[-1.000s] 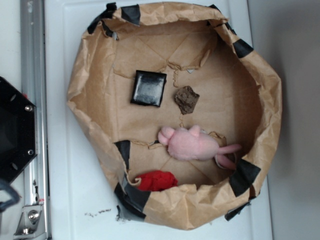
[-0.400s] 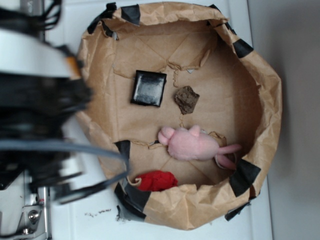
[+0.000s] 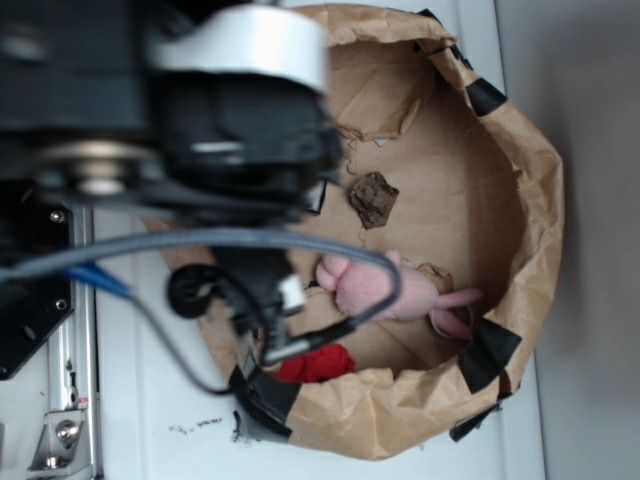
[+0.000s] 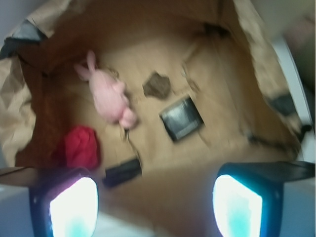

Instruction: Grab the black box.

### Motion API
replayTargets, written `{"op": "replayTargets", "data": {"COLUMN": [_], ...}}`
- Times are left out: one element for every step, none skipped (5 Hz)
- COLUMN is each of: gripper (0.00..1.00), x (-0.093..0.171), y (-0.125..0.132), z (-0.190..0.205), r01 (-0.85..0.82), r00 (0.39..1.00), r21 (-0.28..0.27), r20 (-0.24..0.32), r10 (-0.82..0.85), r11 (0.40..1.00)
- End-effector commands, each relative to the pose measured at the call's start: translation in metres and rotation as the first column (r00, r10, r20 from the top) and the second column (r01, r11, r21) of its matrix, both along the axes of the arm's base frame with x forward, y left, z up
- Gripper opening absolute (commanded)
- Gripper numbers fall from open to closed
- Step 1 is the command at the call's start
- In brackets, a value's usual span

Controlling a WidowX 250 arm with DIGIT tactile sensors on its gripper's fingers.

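Arm (image 3: 230, 120) swung in from bag's outer side, now over near part of paper bag (image 3: 520, 200), hiding black box from exterior view. Approach begun, no contact. Gripper (image 4: 155, 207) spread wide, empty. Black box (image 4: 181, 119) ahead of fingers, slightly toward one side, brown lump (image 4: 157, 85) just beyond, pink plush (image 4: 109, 94) farther over. Open floor around box; bag wall near.

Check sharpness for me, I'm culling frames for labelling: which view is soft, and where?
Exterior: the arm is a defocused mass hiding the black box; the bag rim stays sharp. Wrist: smeared throughout, black box soft yet recognisable, pincer pads glowing, overexposed.
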State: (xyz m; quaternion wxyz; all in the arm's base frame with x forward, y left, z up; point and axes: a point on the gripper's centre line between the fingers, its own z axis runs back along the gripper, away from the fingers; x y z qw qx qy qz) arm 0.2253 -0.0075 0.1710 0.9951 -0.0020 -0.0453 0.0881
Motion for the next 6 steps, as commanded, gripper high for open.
{"op": "replayTargets", "data": {"gripper": [1.00,1.00,1.00,1.00,1.00,1.00], "x": [0.037,0.037,0.037,0.037,0.047,0.042], "y": [0.035,0.035,0.035,0.035,0.046,0.048], "z": [-0.036,-0.036,-0.036,-0.036,-0.074,-0.091], "r01": [-0.071,-0.071,-0.071,-0.071,0.126,0.295], "r00": [0.988,0.988,0.988,0.988,0.962,0.912], "r21": [0.031,0.031,0.031,0.031,0.110,0.166], "r20": [0.138,0.138,0.138,0.138,0.230,0.245], "r10": [0.067,0.067,0.067,0.067,-0.149,-0.329], "r11": [0.997,0.997,0.997,0.997,0.986,0.941]}}
